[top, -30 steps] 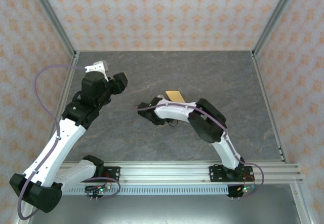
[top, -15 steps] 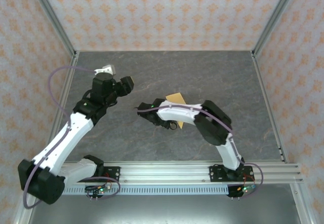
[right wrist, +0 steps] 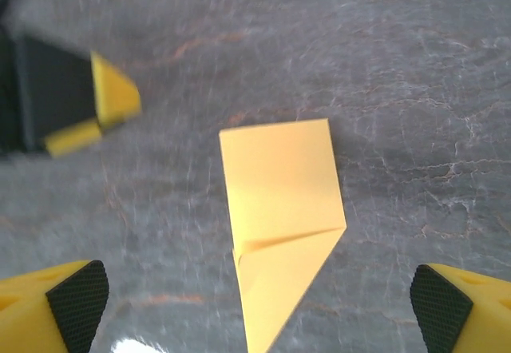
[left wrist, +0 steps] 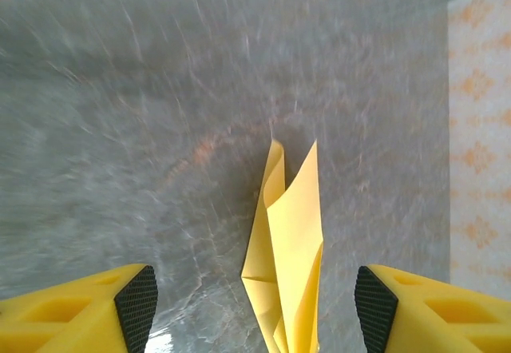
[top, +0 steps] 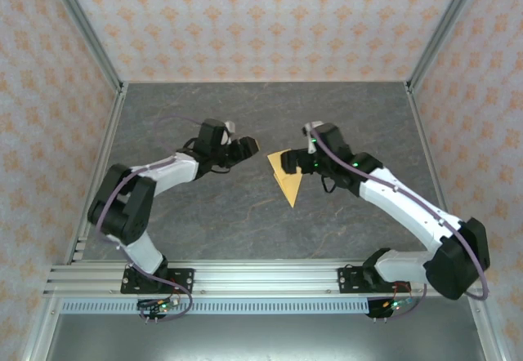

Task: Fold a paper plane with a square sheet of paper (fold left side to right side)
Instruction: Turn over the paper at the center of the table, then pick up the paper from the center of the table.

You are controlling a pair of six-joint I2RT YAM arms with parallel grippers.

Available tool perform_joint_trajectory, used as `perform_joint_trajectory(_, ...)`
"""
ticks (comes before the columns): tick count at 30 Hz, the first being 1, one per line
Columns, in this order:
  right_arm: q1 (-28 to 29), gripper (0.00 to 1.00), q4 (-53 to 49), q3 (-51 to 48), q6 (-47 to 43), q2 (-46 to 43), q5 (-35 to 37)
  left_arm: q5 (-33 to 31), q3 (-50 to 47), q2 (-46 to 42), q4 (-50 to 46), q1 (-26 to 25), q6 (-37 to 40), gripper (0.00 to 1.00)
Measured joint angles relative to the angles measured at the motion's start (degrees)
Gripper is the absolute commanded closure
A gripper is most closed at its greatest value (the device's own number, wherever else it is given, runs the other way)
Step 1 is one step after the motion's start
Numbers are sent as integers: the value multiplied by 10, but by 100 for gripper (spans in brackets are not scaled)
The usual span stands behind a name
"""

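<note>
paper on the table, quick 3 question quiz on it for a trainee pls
1. True or false: the right gripper is shut on the paper.
2. Where is the paper? A) on the table, between the grippers B) lifted clear of the table C) hanging over the table's edge
3. Fill in: the left gripper stands ___, holding nothing.

Key: 1 false; 2 A; 3 open
</note>
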Motion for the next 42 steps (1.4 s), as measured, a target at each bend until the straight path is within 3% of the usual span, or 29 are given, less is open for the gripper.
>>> perform_joint_trajectory(7, -151, 0, 158, -121, 111, -12, -178, 53, 25, 78, 60, -15, -33, 35)
perform_joint_trajectory(10, -178, 0, 206, -150, 146, -5, -225, 64, 43, 97, 73, -18, -37, 37)
perform_joint_trajectory(19, -187, 0, 268, -162, 174, 9, -291, 88, 99, 177, 89, -36, -47, 44)
perform_joint_trajectory(26, -187, 0, 268, -162, 174, 16, -306, 92, 109, 186, 84, -42, -34, 83)
perform_joint_trajectory(30, -187, 0, 268, -162, 173, 32, -309, 89, 109, 185, 69, -41, -5, 94)
perform_joint_trajectory(34, -187, 0, 266, -157, 167, 60, -326, 92, 90, 157, 58, -30, 27, 100)
perform_joint_trajectory(42, -187, 16, 311, -104, 153, 173, -445, 164, 20, 57, 74, 30, 71, 100)
